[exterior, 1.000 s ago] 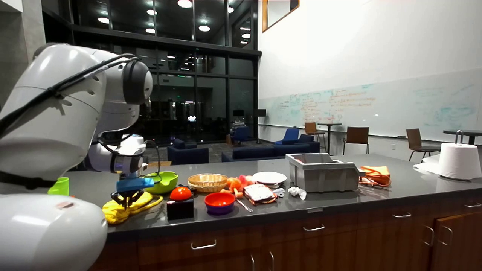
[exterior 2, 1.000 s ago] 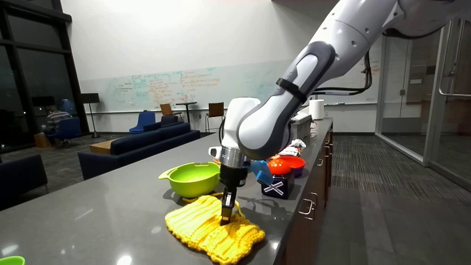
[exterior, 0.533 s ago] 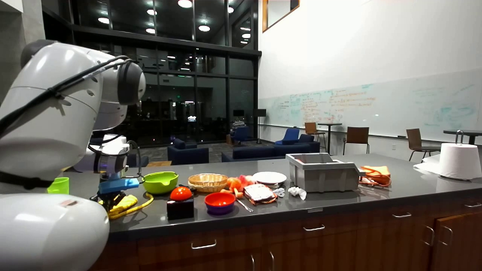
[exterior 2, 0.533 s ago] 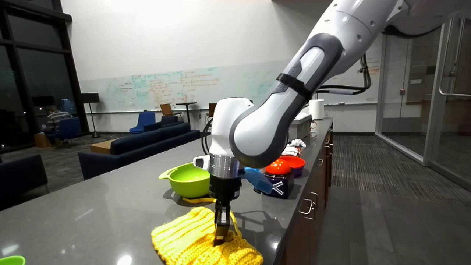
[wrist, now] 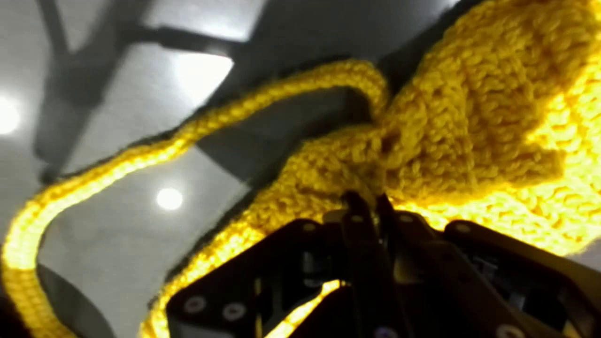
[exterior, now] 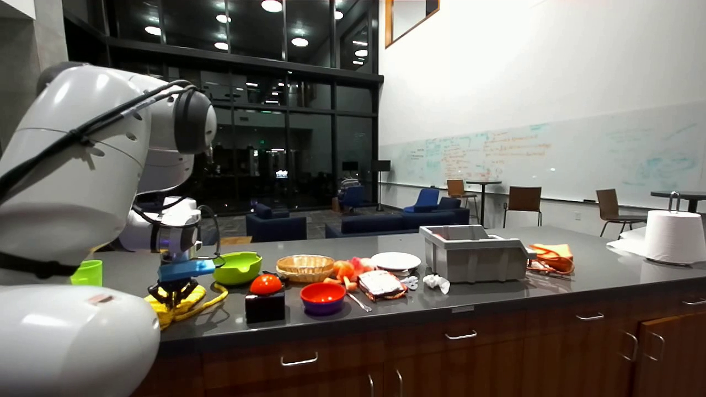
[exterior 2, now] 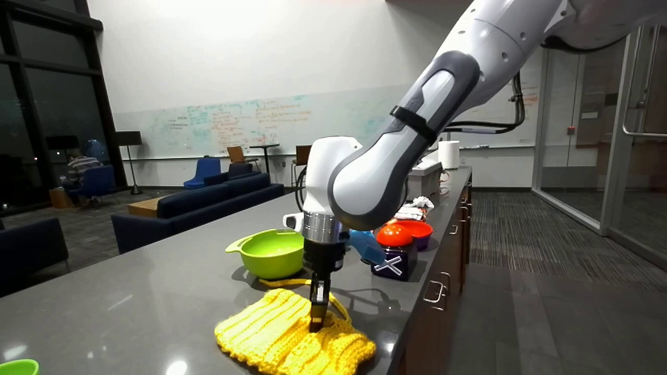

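Note:
A yellow knitted piece (exterior 2: 276,333) with a ribbed surface lies rumpled on the counter. My gripper (wrist: 368,197) points down into it, shut on a pinched fold, and the knit bunches up around the fingertips. A knitted cord (wrist: 263,98) loops away from the piece across the counter in the wrist view. Beyond the piece stands a lime green bowl (exterior 2: 273,258) with a handle. Close by is a dark box (exterior 2: 398,265) with a white cross and an orange-red dome (exterior 2: 394,235) on top. The arm hides part of the knit in an exterior view (exterior: 193,302).
Along the counter (exterior: 397,317) stand a red and purple bowl (exterior: 322,302), a wicker basket (exterior: 305,270), a white plate (exterior: 395,260) and a grey bin (exterior: 477,259). A green cup (exterior: 88,273) is partly behind the arm. The counter's front edge runs close beside the knit.
Gripper and yellow piece slid left together in an exterior view, away from the green bowl. Over the last half second the gripper came slightly back, and the knit shifted a little with it.

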Robot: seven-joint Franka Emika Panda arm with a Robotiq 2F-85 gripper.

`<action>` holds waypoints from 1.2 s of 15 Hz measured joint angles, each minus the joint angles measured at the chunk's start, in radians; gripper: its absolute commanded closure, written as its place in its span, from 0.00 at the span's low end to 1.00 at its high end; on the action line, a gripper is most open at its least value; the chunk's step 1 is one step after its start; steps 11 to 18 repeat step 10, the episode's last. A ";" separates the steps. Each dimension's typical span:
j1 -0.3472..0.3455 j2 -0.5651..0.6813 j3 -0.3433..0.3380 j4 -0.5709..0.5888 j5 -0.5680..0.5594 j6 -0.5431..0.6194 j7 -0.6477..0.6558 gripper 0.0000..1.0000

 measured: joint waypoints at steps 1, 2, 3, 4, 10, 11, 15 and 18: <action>-0.009 -0.003 -0.017 0.001 0.000 0.003 0.008 0.99; -0.021 -0.006 -0.035 0.001 0.000 0.007 0.015 0.99; -0.036 -0.009 -0.051 0.000 0.000 0.009 0.023 0.99; -0.052 -0.011 -0.065 0.000 0.001 0.011 0.028 0.99; -0.134 -0.017 -0.090 0.000 0.039 0.010 0.044 0.98; -0.134 -0.017 -0.090 0.000 0.039 0.010 0.044 0.98; -0.134 -0.017 -0.090 0.000 0.039 0.010 0.044 0.98; -0.134 -0.017 -0.090 0.000 0.039 0.010 0.044 0.98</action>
